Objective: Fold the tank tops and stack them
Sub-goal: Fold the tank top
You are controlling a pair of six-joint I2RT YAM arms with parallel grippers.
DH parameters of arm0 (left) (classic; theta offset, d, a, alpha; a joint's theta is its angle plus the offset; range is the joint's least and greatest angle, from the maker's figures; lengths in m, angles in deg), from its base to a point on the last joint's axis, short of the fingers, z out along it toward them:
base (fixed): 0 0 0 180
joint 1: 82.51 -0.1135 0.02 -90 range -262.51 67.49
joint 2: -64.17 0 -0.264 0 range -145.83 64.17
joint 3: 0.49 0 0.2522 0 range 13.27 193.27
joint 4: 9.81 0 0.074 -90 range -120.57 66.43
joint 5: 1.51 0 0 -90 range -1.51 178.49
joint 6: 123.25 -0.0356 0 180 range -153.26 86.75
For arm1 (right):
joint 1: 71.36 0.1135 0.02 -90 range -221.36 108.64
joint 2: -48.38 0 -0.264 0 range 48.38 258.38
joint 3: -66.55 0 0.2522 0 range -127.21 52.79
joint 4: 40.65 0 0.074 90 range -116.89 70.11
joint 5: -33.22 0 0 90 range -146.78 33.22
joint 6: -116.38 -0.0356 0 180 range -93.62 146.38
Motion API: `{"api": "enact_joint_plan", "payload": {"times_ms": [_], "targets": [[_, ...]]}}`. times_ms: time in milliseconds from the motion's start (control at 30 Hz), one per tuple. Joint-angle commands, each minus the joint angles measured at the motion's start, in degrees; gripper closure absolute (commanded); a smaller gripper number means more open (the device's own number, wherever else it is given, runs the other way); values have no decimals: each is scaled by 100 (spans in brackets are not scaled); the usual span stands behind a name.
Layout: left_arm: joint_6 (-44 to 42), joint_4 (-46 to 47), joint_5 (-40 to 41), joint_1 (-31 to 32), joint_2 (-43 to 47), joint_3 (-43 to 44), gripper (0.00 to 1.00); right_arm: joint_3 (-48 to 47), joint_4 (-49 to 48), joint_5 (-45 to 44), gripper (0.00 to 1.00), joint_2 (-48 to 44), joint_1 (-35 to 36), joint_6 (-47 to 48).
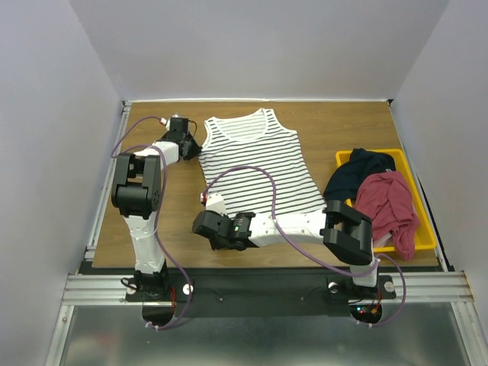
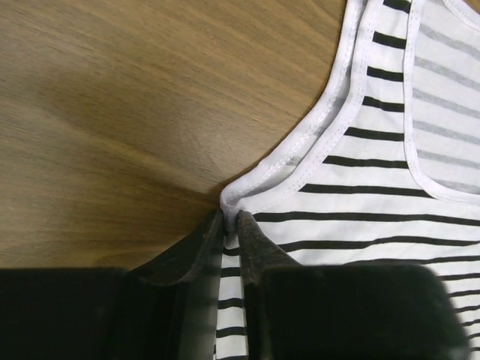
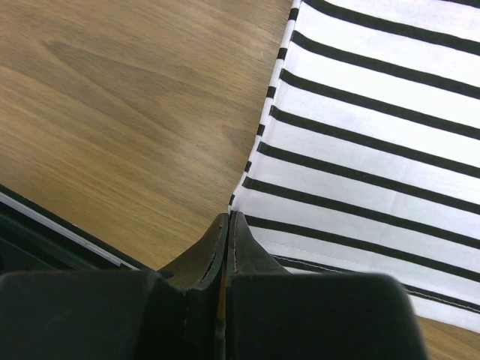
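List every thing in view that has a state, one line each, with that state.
striped tank top: spread flat on the table, unfolded, pinched at two points on one side edge
red tank top: crumpled in the tray, unfolded
dark garment: bunched in the tray beside the red one
yellow tray: holding both crumpled clothes
left gripper: shut on the striped top's armhole edge
right gripper: shut on its hem corner

No legible text or labels anywhere.

Striped tank top (image 1: 255,164) spread flat at centre, neckline away, red tank top (image 1: 389,202) crumpled in yellow bin (image 1: 343,158)
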Motion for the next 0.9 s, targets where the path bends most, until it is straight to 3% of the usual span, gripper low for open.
{"api": "enact_joint_plan", "payload": {"times_ms": [0,167,633,867], "targets": [[-101,-86,139,40,45,210,81,4,-210,-31,100,-353,63,-97],[-101,-200,428,40,212,289,100,-48,-210,30,99,-344,63,-79],[-136,-753,1211,-179,766,517,100,-1068,-298,558,100,429,327,-9],[-260,-798,772,-188,766,746,100,-805,-455,391,100,219,327,-123]]}}
